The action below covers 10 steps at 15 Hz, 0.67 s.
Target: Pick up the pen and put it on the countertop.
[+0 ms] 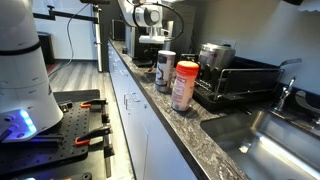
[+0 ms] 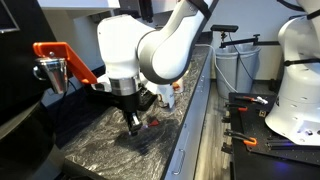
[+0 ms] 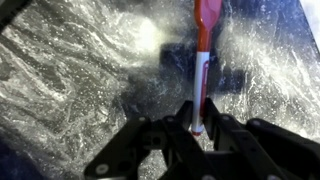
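End effector point(image 3: 198, 128) gripping red-and-white pen point(image 3: 203, 50) by one end, hanging low over dark speckled tabletop point(image 3: 70, 90), about midway between its long edges.

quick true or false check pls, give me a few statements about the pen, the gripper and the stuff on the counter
1. The pen is red and white. True.
2. Red-handled tools lie on the black perforated board. True.
3. The gripper hangs over that board. False: it is over the speckled countertop.
4. In the wrist view the pen sits between the gripper's fingers. True.
5. The canister with the reddish lid lies on its side. False: it stands upright on the countertop, beside the dish rack.
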Each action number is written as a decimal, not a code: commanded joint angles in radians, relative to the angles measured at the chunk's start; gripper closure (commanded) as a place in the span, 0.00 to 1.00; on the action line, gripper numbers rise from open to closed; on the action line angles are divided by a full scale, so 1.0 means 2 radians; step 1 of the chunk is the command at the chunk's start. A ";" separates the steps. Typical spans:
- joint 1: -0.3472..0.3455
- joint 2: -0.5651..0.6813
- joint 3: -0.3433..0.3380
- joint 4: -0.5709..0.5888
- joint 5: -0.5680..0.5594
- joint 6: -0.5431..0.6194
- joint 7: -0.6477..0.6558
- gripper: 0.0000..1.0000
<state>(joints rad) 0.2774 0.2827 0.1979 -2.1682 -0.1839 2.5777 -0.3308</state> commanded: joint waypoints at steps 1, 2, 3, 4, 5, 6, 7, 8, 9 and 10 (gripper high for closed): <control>-0.013 0.024 0.015 0.018 0.003 0.005 -0.012 0.96; -0.011 0.028 0.019 0.030 0.004 -0.005 -0.010 0.96; -0.002 0.033 0.027 0.062 0.009 -0.033 -0.003 0.96; -0.015 0.035 0.021 0.030 0.002 0.000 -0.016 0.96; -0.017 0.037 0.025 0.033 0.006 0.003 -0.020 0.96; -0.015 0.046 0.027 0.046 0.008 0.000 -0.016 0.96; -0.017 0.046 0.028 0.039 0.008 0.005 -0.019 0.96; -0.021 0.043 0.028 0.025 0.007 0.013 -0.025 0.96; -0.021 0.048 0.029 0.032 0.007 0.010 -0.024 0.96; -0.017 0.052 0.025 0.038 -0.001 0.006 -0.014 0.96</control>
<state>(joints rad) 0.2576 0.3688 0.2351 -2.1079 -0.1798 2.5819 -0.3529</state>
